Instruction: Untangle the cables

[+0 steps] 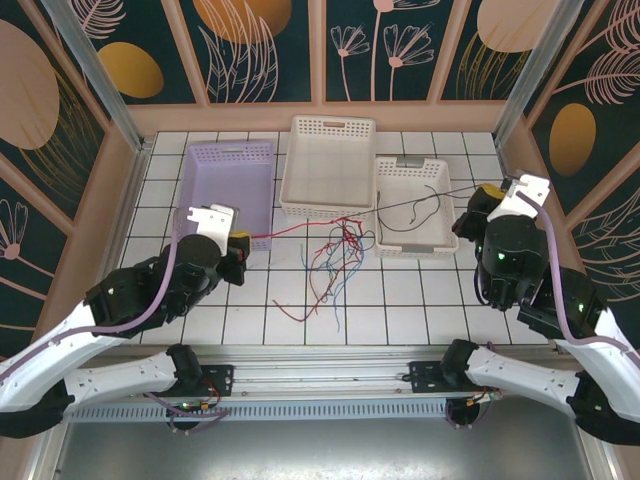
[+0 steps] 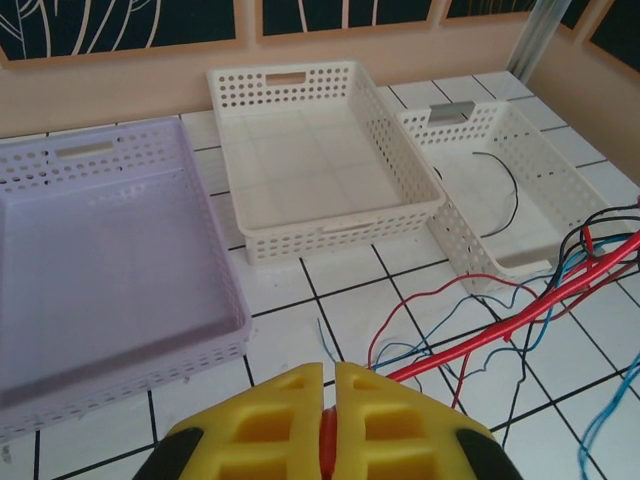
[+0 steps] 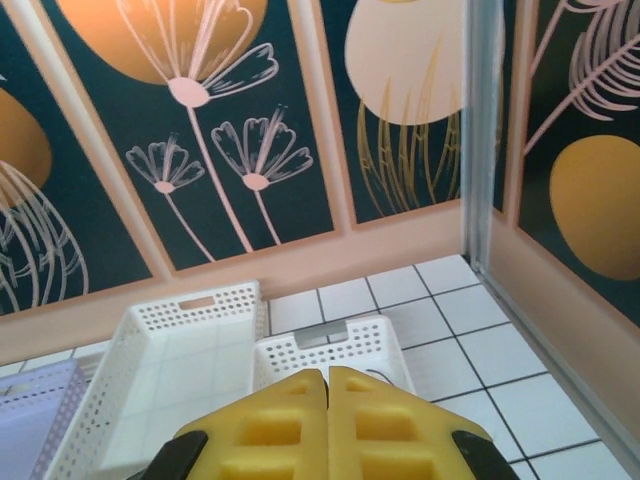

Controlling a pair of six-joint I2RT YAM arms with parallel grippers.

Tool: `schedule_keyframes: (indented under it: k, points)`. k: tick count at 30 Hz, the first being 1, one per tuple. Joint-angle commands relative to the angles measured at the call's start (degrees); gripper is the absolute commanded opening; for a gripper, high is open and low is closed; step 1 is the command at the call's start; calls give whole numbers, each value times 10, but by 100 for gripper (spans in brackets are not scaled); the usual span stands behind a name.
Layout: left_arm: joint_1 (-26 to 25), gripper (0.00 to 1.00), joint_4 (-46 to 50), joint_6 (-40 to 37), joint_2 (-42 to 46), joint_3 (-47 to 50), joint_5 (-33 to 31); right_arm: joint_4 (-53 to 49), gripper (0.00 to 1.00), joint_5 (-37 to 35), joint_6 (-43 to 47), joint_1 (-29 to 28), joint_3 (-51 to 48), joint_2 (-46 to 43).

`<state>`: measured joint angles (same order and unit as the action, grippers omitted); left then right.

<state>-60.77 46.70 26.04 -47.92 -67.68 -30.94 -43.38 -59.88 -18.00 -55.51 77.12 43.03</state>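
Untangling is at an early stage: the left hand (image 2: pixel 328 385) is clamped on a red cable (image 2: pixel 520 322), the right hand (image 3: pixel 327 388) is closed, apparently on a taut dark cable (image 1: pixel 430 199), one black cable (image 2: pixel 514 195) lies in the right basket (image 2: pixel 455 235), and the tangle (image 1: pixel 335 262) sits unsorted on the worktop (image 1: pixel 400 300).

Tangled cables (image 1: pixel 343 243), white tiled table (image 1: pixel 420 290)

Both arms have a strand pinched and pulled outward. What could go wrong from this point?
1. The left gripper holds a red cable taut and the right gripper appears to hold a black cable taut. The tangle lies between them, so pulling in opposite directions might tighten a knot rather than free it.
2. The black cable crosses the small white basket; it could catch on the rim or drag the basket.
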Motion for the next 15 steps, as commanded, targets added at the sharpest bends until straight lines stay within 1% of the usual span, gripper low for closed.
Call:
schedule_keyframes:
  k: [1, 3, 5, 6, 8, 9, 10, 12, 14, 15]
  points:
    - [11, 0, 52, -40, 10, 32, -2, 40, 0, 40, 42, 11, -37, -19]
    - [10, 0, -9, -46, 12, 55, 47, 32, 0, 138, 46, 12, -58, 22]
    - [10, 0, -60, -61, 4, 74, 107, 25, 0, 189, 31, 12, -66, 75]
    - [10, 0, -83, -67, -2, 82, 128, 29, 0, 226, 31, 12, -69, 103]
    - [10, 0, -119, -78, -18, 92, 160, 48, 0, 267, 26, 12, -72, 141]
    - [10, 0, -137, -88, -24, 96, 183, 65, 4, 283, 26, 13, -77, 154]
    - [10, 0, -155, -94, -28, 101, 198, 80, 12, 301, 29, 14, -80, 162]
    - [10, 0, -188, -107, -36, 110, 220, 113, 36, 354, 34, 28, -88, 171]
    - [10, 0, -208, -115, -42, 113, 230, 134, 59, 413, 36, 56, -91, 176]
    - [10, 0, -216, -119, -47, 113, 231, 141, 67, 444, 34, 75, -91, 177]
